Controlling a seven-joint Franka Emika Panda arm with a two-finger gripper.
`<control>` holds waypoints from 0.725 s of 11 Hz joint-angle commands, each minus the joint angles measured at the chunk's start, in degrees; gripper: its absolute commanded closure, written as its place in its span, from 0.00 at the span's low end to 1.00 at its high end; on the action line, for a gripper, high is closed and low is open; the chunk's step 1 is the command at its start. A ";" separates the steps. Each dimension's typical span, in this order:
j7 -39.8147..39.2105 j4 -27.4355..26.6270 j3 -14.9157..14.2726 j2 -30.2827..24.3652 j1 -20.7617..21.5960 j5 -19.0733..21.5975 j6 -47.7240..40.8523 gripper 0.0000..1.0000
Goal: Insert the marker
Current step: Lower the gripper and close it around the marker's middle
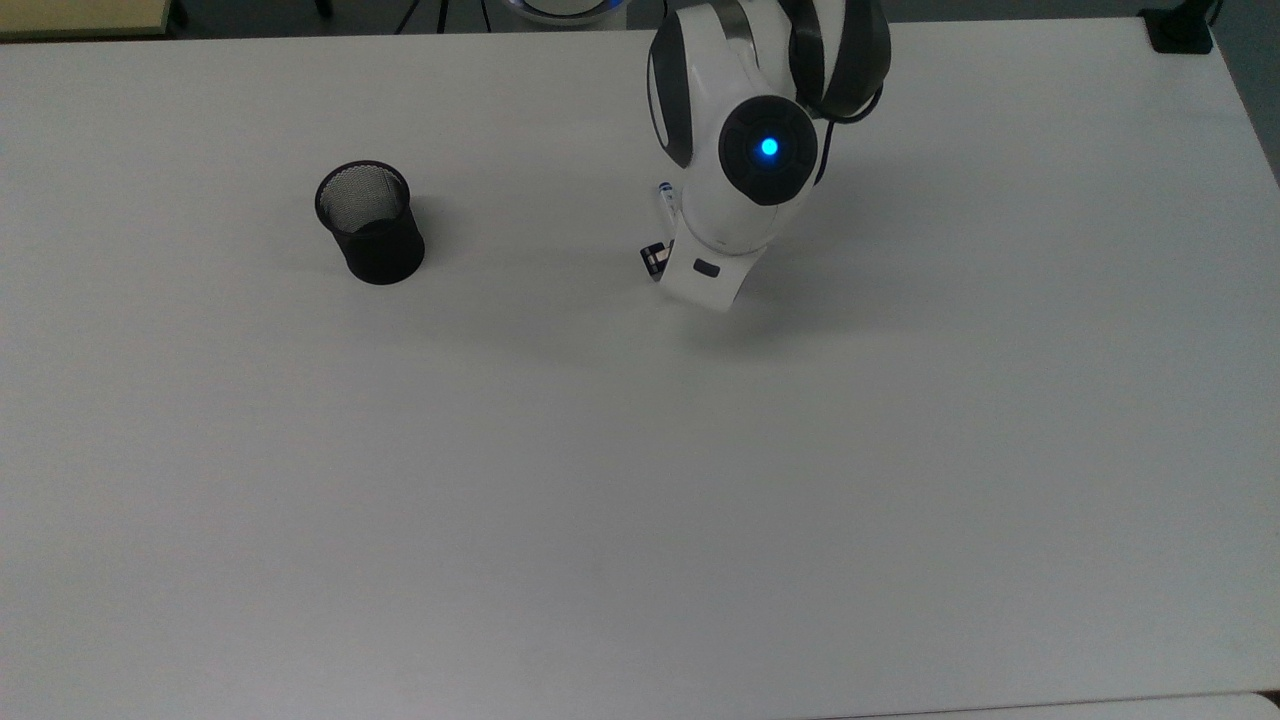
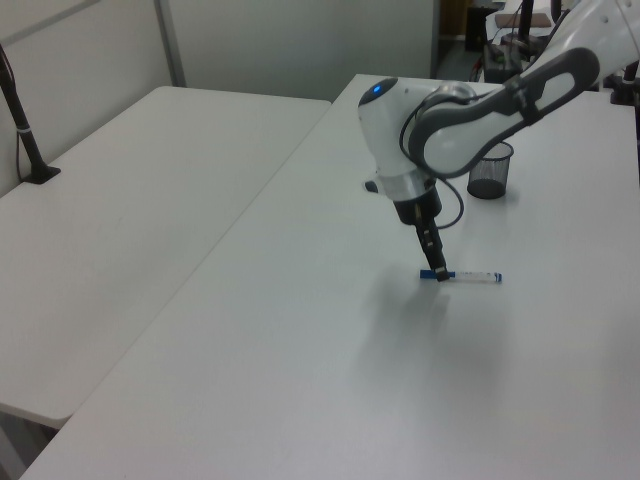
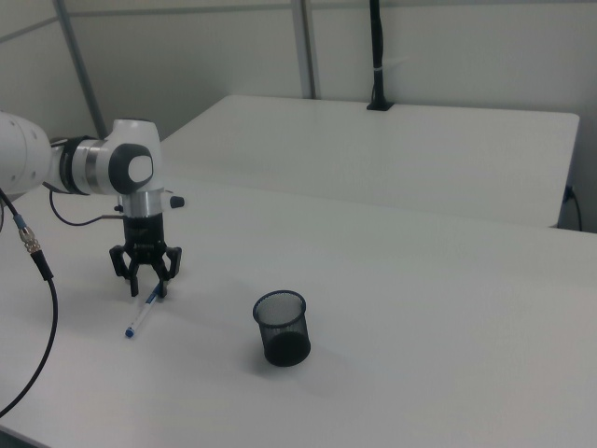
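The marker lies flat on the white bench, well apart from the black mesh cup, which stands upright and holds nothing I can see. The arm leans down over the pen's blue-capped end, and the claw hangs there with its fingers spread, one on either side of the barrel, low to the bench but not pinching it.

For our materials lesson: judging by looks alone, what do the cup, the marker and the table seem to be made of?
Cup: black wire mesh, probably metal; light passes through its wall. Marker: smooth white barrel with blue ends, likely plastic. Table: plain matte white top, perhaps laminate; the look leaves that open.
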 commanded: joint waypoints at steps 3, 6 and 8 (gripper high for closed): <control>1.47 -0.67 -0.66 0.46 0.93 -0.15 1.83 0.84; 1.91 -0.41 -0.75 0.37 0.66 0.20 1.74 1.00; 2.00 0.55 -0.75 -0.41 0.58 0.20 0.61 1.00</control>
